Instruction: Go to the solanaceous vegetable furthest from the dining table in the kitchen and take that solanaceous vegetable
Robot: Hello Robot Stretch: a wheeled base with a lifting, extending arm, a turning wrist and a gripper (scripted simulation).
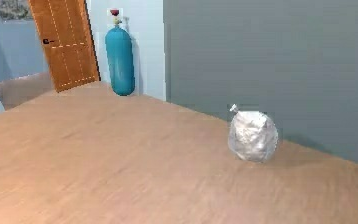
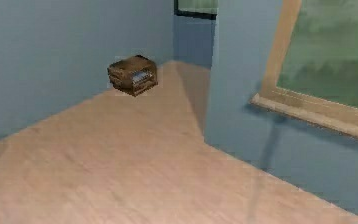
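Forward view: a white crumpled tied bag (image 1: 253, 135) sits on the wooden floor (image 1: 97, 160) just beside the grey-blue wall (image 1: 267, 55). Farther back, a tall teal gas cylinder with a red valve stands near a wooden door (image 1: 67, 40).

Arm side view: a brown wooden crate (image 2: 134, 75) rests near a corner, and a framed window (image 2: 322, 60) is on the view's right.

Where the solanaceous vegetable lies, and how the gripper's fingers stand, cannot be told.

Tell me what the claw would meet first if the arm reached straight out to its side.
Probably bare wood floor, then the blue wall's jutting corner; the small brown crate lies left of that line in the arm side view. Depth is unclear, so that's a guess.
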